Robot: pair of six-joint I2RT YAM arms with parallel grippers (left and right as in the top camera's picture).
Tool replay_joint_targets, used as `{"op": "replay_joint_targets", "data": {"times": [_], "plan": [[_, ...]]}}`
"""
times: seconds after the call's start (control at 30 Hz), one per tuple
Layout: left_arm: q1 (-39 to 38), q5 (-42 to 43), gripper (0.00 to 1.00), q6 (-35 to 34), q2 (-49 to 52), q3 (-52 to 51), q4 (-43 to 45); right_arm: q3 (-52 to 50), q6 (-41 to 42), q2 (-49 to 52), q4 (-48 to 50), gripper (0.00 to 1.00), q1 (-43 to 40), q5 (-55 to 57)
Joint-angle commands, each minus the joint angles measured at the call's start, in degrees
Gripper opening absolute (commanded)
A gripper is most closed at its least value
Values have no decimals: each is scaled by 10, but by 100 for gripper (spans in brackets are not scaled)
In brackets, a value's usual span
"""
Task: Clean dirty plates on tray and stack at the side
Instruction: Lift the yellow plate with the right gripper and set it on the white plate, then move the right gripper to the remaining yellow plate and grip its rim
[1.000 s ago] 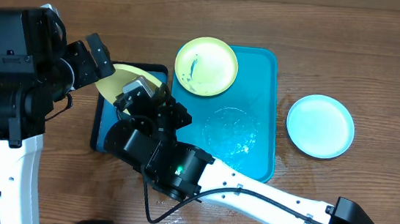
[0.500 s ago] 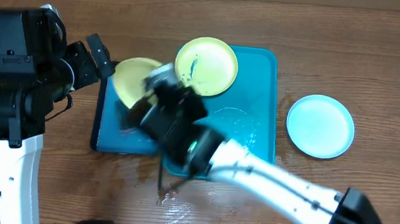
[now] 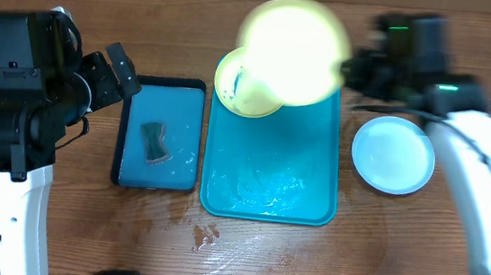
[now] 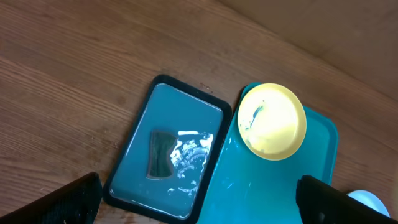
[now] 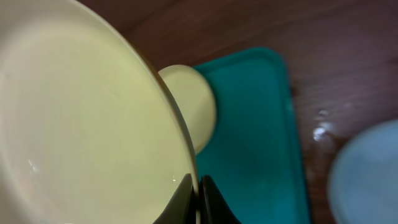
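Right jaws clenched on the rim of a yellow plate [image 3: 292,50], held above the tray's [image 3: 312,194] top edge, upper centre. Left jaws released, far left. Edge-only grip, plastic likely wet: it may slip onto the second plate [image 3: 234,96].

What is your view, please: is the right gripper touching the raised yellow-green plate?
Touching. The right wrist view shows the right gripper closed on the rim of the raised plate, a dark finger on each side.

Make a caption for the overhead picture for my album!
Right gripper holds a yellow-green plate above the teal tray, where a second plate sits; a light blue plate rests on the table.
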Motion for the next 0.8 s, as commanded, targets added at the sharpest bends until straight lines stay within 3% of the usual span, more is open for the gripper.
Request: {"op": "replay_joint_targets", "data": {"times": [0.0, 0.13, 0.33, 0.5, 0.63, 0.67, 0.77], "plan": [[2, -6, 100, 11, -1, 8, 1, 8, 31, -6, -89, 4, -103, 61], [2, -6, 100, 11, -1, 8, 1, -13, 34, 1, -184, 4, -212, 133], [2, -6, 100, 11, -1, 8, 1, -111, 28, 1, -176, 4, -307, 157], [2, -6, 100, 11, -1, 8, 1, -221, 28, 1, -107, 4, -310, 147], [2, -6, 100, 11, -1, 8, 1, -245, 22, 1, -79, 4, -288, 144], [2, -6, 100, 11, -1, 8, 1, -244, 16, 0, -76, 6, -281, 144], [2, -6, 100, 11, -1, 8, 1, -228, 12, -1, -79, 30, -264, 144]]}}
